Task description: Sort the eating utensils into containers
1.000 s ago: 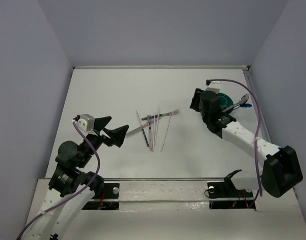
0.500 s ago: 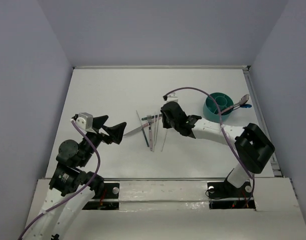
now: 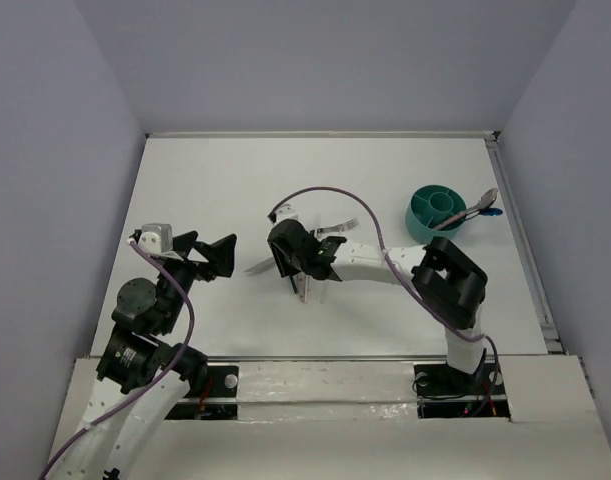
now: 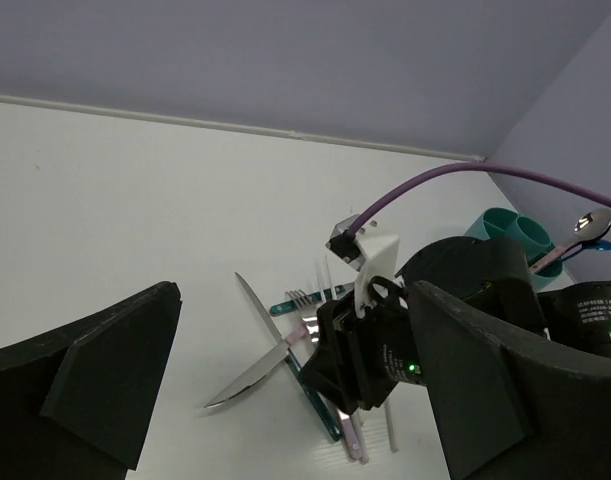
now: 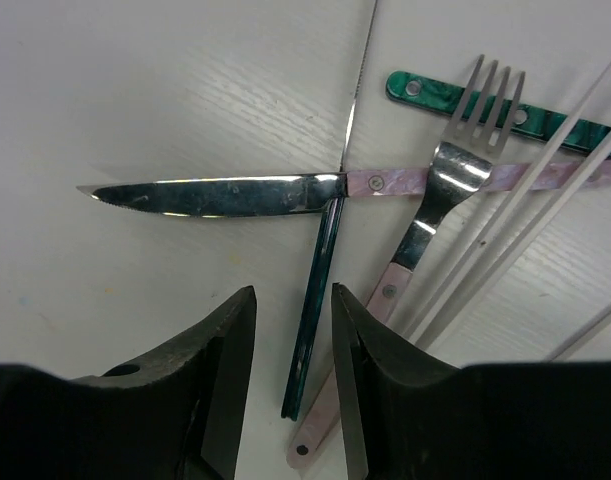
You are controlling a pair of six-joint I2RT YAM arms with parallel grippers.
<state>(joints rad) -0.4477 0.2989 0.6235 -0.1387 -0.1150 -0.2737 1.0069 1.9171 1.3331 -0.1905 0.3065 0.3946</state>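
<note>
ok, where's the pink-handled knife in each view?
Top external: pink-handled knife mid-frame, blade poking out left of the right gripper.
Left wrist: lower centre, tip pointing lower left.
Right wrist: across the middle, blade left, handle right.
Shared landmark: the right gripper, hovering at the blade-handle joint.

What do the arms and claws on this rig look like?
Both arms have white links and black joints, each trailed by a purple cable. The left claw and right claw have matte black, wedge-shaped fingers. A small green light glows on the right wrist.
</note>
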